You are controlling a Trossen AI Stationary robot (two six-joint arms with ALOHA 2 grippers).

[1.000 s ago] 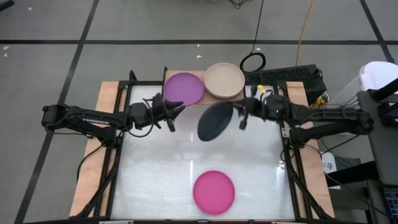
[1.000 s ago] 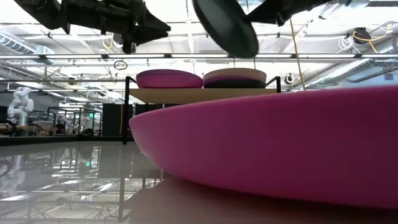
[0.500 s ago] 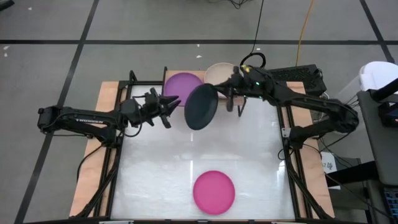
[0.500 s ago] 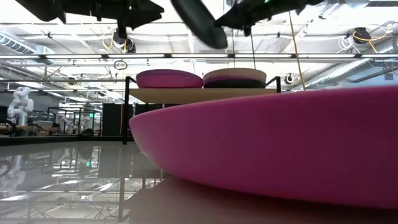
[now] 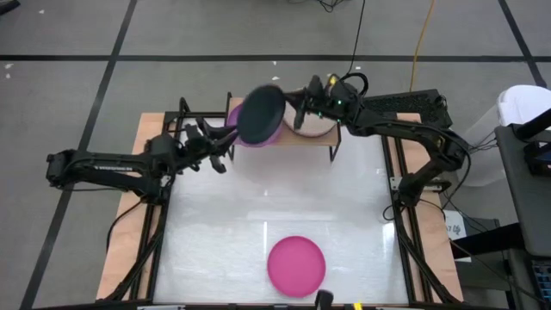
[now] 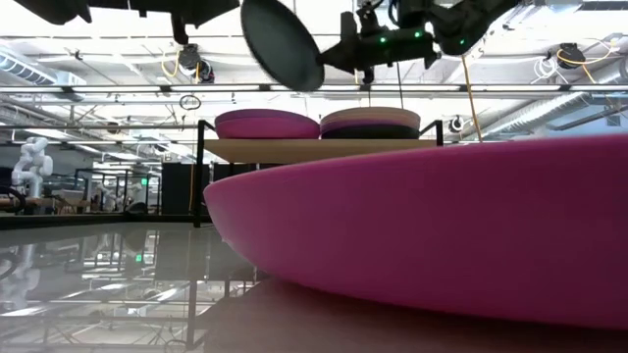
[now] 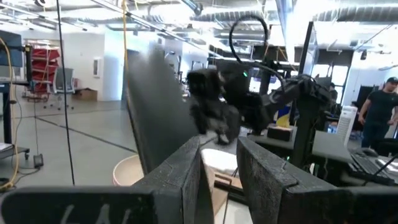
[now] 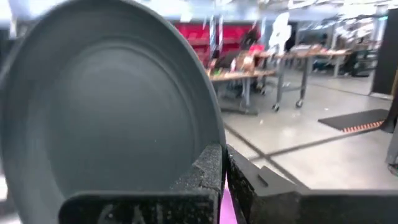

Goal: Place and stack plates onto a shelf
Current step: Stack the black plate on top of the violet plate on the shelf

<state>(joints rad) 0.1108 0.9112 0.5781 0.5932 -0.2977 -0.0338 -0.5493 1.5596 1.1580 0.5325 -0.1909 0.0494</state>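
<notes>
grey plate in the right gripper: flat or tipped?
Tipped. The dark grey plate hangs steeply slanted from the right gripper, above the purple plate on the shelf.

Bright overhead light; glare on table [image 5: 344, 207]; dark grey plate [image 7: 155, 112] motion-blurred in left wrist view.

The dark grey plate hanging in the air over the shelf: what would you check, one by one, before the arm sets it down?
1. Grip: the right gripper is shut on the rim of the dark grey plate. Ok.
2. Position: seen from above, the plate covers much of the purple plate on the shelf. Ok.
3. Tilt: the plate is held steeply tilted, not flat. Not ok for setting down yet.
4. Height: it hangs well above both stacks in the low view. Ok.
5. Left gripper: beside the shelf, left of the plate in the high view, holding nothing. Whether it is clear of the way down: cannot tell.
6. Pink plate: alone on the table. Ok.
</notes>
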